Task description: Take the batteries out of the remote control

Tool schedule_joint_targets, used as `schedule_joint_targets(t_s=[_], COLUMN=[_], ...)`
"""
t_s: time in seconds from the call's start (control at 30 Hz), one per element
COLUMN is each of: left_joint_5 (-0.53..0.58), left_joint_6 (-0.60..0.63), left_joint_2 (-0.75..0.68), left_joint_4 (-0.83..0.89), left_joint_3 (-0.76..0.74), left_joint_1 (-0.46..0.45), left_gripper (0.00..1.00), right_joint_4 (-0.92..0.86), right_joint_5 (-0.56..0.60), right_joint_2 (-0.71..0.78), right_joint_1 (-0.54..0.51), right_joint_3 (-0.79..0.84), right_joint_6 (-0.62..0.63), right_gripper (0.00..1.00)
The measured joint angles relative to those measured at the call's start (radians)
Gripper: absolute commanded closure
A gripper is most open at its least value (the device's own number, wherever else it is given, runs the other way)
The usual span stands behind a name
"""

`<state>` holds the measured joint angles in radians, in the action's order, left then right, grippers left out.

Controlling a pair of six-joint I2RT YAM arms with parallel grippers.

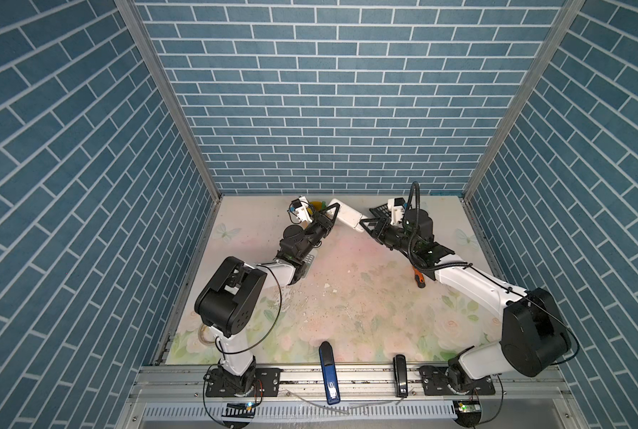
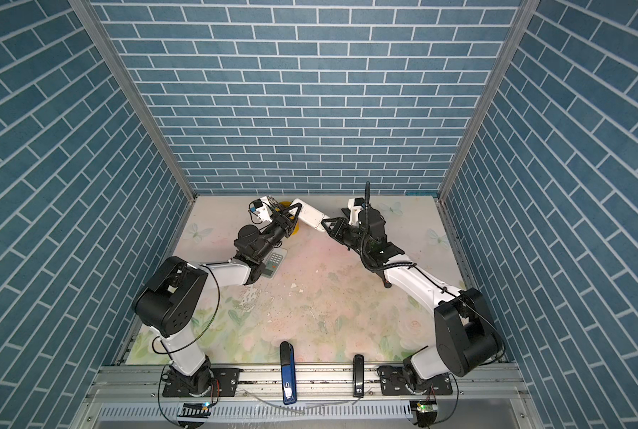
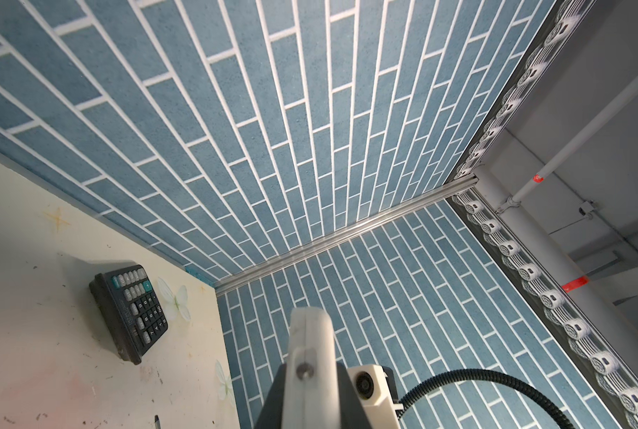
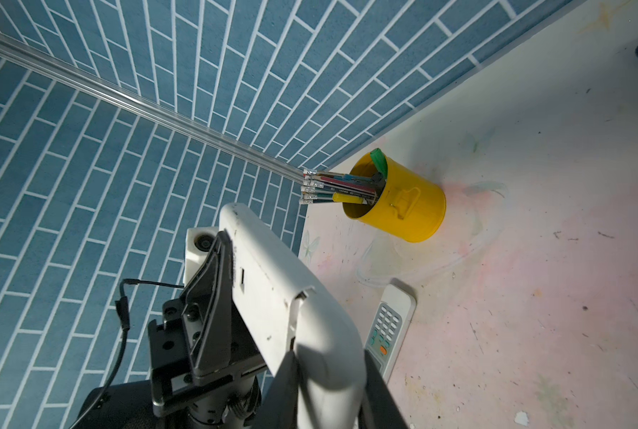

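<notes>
The white remote control (image 1: pixel 345 214) (image 2: pixel 308 213) hangs in the air near the back wall, held at one end. My left gripper (image 1: pixel 328 213) (image 3: pixel 310 371) is shut on its far-left end. My right gripper (image 1: pixel 363 224) (image 4: pixel 328 356) has a finger on each side of the other end, not yet shut on it. In the right wrist view the remote control's plain back (image 4: pixel 272 282) faces the camera, with a cover seam and notch just ahead of my fingers. The batteries are hidden.
A second grey-keyed remote (image 2: pixel 274 262) (image 4: pixel 388 327) lies on the table under the left arm. A yellow pencil cup (image 4: pixel 402 202) and a black calculator (image 3: pixel 129 312) stand at the back. An orange-handled screwdriver (image 1: pixel 418 276) lies under the right arm. Blue (image 1: pixel 329 371) and black (image 1: pixel 399 375) staplers sit at the front edge.
</notes>
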<state>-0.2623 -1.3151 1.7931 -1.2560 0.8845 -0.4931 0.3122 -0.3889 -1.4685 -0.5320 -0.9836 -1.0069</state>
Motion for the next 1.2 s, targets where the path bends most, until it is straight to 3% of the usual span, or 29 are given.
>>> schedule_joint_targets(t_s=[0.07,0.23,0.33,0.9,1.0,1.2], left_joint_5=[0.001,-0.006,-0.014,-0.031,-0.033,-0.038], left_joint_6=[-0.004,-0.002,0.003,0.047,0.055,0.071], left_joint_2=[0.000,0.000,0.000,0.000,0.000,0.000], left_joint_4=[-0.002,-0.005,-0.006,0.006,0.011,0.019], left_joint_3=[0.000,0.000,0.000,0.000,0.000,0.000], left_joint_1=[0.000,-0.004,-0.006,-0.002,0.002,0.005], left_gripper=[1.00,1.00,1.00,1.00,1.00,1.00], right_joint_4=[0.003,-0.001,-0.005,-0.108,-0.118,-0.128], right_joint_5=[-0.001,-0.002,-0.001,0.016,0.019,0.027], right_joint_2=[0.000,0.000,0.000,0.031,0.031,0.040], right_joint_1=[0.000,0.001,0.001,0.001,0.001,0.001], right_joint_3=[0.000,0.000,0.000,0.000,0.001,0.001], right_joint_6=[-0.003,0.016,0.030,0.066,0.071,0.073], right_gripper=[0.76,0.59,0.55,0.60,0.69,0.76])
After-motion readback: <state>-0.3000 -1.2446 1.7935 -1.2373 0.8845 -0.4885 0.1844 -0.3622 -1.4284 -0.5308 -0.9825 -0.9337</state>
